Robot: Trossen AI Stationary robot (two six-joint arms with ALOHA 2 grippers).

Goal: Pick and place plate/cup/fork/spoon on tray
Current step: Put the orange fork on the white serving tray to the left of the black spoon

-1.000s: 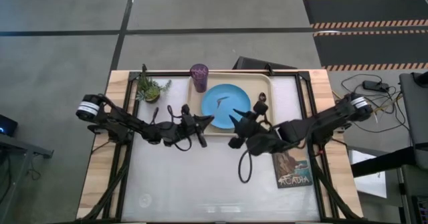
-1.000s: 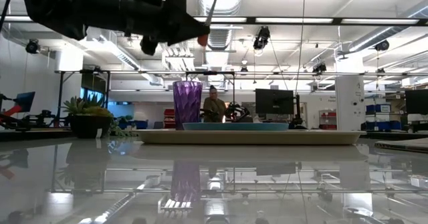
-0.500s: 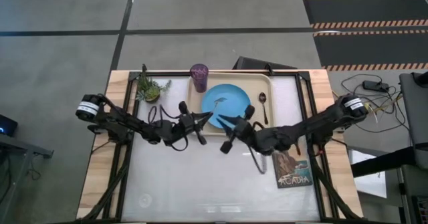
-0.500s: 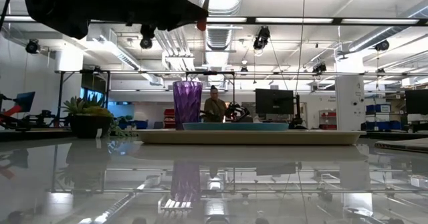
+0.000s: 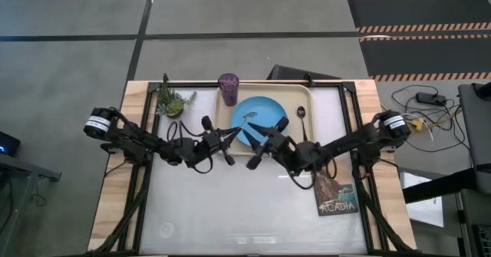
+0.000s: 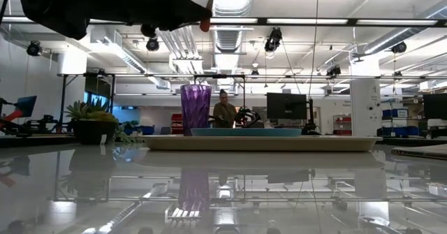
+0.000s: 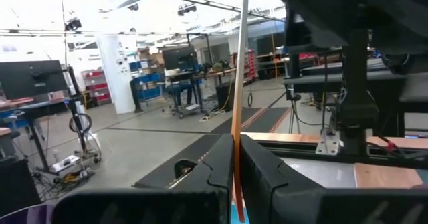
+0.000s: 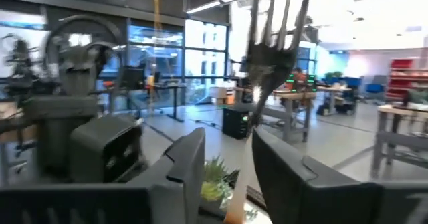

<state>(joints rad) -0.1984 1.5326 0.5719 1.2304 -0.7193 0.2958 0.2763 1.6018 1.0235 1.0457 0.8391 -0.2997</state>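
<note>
My left gripper (image 5: 232,134) is shut on the orange handle of the fork (image 5: 248,118) and holds it high above the light-blue plate (image 5: 268,110), tines up. The handle shows edge-on between its fingers in the left wrist view (image 7: 236,137). My right gripper (image 5: 265,132) is open, close on the fork's other side. In the right wrist view the fork (image 8: 274,23) stands in the gap between its fingers. The plate, the purple cup (image 5: 229,87) and the dark spoon (image 5: 301,121) rest on the beige tray (image 5: 307,96). In the low view the fork (image 6: 209,3) hangs well above the tray (image 6: 265,143).
A small potted plant (image 5: 170,102) stands left of the tray. The ACADIA book (image 5: 335,196) lies at the right under the right arm. A person (image 6: 225,113) sits far back in the room.
My right gripper has moved left over the plate, up to the fork. My left gripper has stayed shut on the fork, shifting slightly left and up.
</note>
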